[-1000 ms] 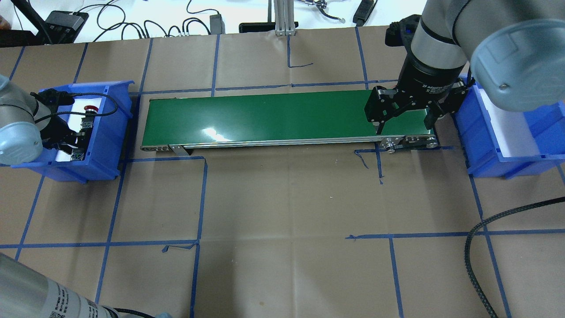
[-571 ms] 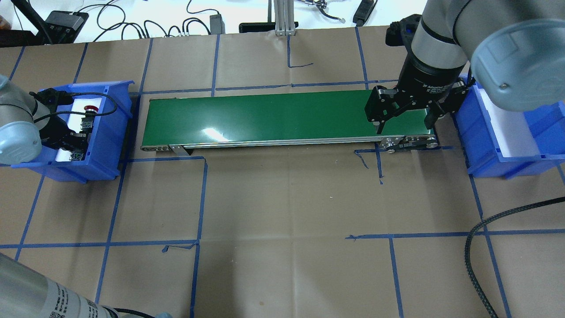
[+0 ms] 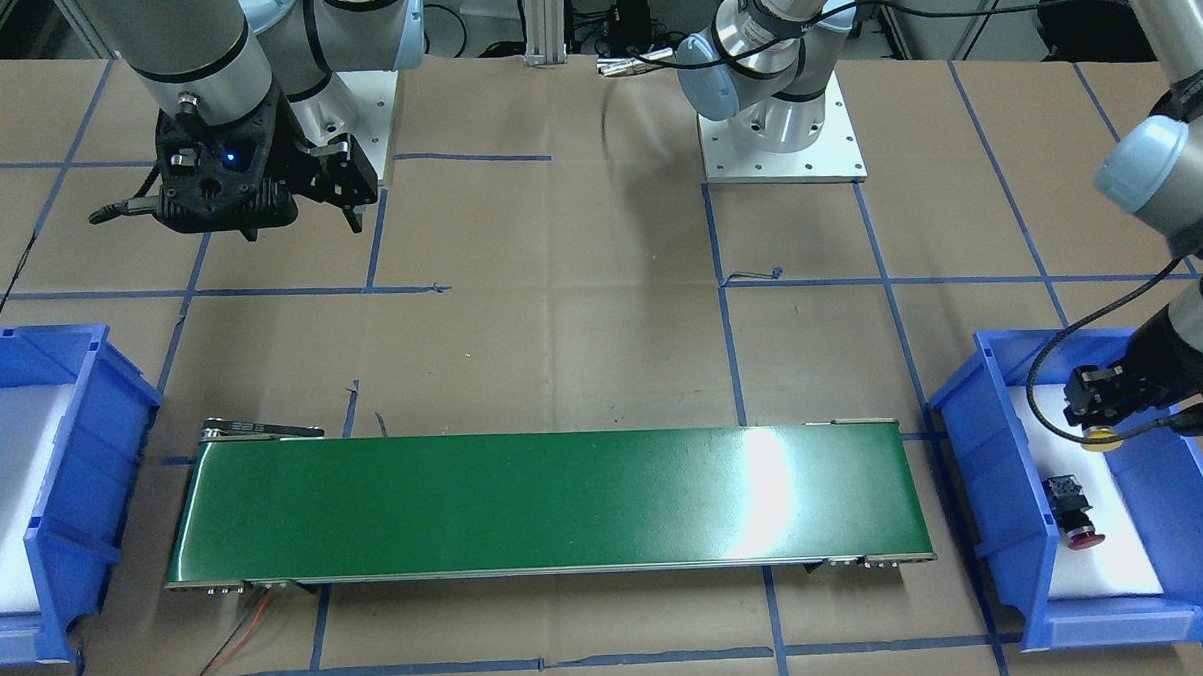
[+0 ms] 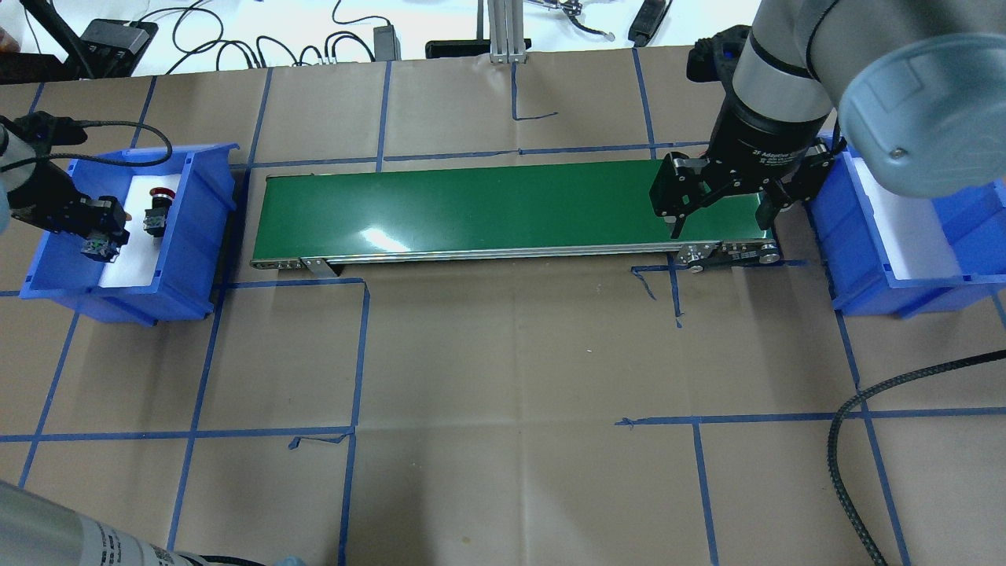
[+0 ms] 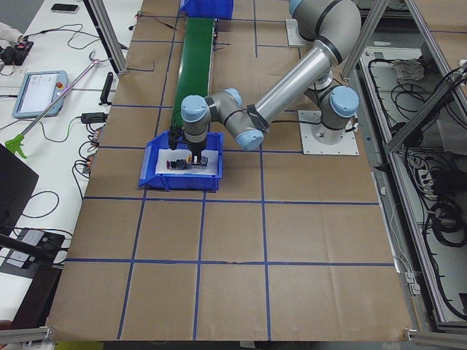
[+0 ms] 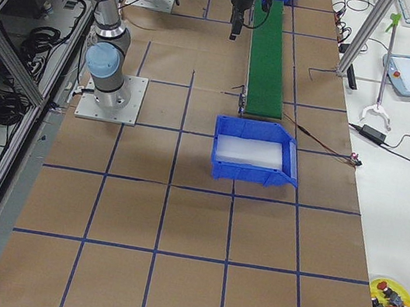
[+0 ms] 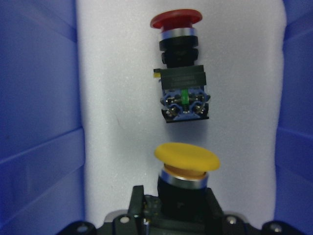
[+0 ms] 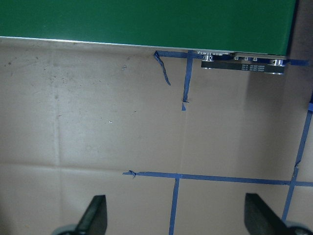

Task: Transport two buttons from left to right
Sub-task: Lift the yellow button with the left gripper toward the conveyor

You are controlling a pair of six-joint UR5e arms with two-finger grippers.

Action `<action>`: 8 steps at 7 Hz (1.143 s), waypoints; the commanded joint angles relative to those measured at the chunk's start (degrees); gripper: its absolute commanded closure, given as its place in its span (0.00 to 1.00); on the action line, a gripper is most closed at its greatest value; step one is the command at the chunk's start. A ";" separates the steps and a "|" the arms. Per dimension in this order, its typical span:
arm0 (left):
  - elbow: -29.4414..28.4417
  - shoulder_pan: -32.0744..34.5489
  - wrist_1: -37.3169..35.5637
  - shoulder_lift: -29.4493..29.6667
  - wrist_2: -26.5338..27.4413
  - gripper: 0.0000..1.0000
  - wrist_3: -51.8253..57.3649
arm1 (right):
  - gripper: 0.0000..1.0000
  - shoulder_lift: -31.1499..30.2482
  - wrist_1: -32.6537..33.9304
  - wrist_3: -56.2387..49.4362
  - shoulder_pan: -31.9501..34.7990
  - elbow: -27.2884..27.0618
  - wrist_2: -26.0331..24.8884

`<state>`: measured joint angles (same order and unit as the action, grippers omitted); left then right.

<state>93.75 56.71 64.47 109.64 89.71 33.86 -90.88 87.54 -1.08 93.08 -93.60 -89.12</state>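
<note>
My left gripper (image 7: 182,215) is shut on the black barrel of the yellow-capped button (image 7: 187,157) and holds it above the white pad of the left blue bin (image 4: 196,236). The same gripper (image 4: 98,229) shows over the bin's outer side in the overhead view, and in the front view (image 3: 1099,411) the yellow cap (image 3: 1102,443) peeks out below it. The red-capped button (image 7: 180,73) lies on its side in the bin, also seen from overhead (image 4: 156,212) and from the front (image 3: 1073,514). My right gripper (image 8: 178,218) is open and empty, hovering at the belt's right end (image 4: 719,212).
A green conveyor belt (image 4: 471,204) runs between the left bin and the right blue bin (image 4: 864,259), which holds only a white pad. A black cable (image 4: 857,409) hangs in the air above the brown paper at the front right. Blue tape lines cross the table.
My left gripper has risen out of the left bin and shifted outward with the yellow button in it. The red button and the right arm have not moved.
</note>
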 commanded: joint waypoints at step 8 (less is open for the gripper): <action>-11.85 22.62 15.61 -0.40 -0.32 0.90 -31.77 | 0.00 -0.09 0.00 0.02 0.00 0.00 0.00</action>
<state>81.11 74.44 80.97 108.73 89.28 9.00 -90.91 87.54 -1.06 93.08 -93.60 -89.12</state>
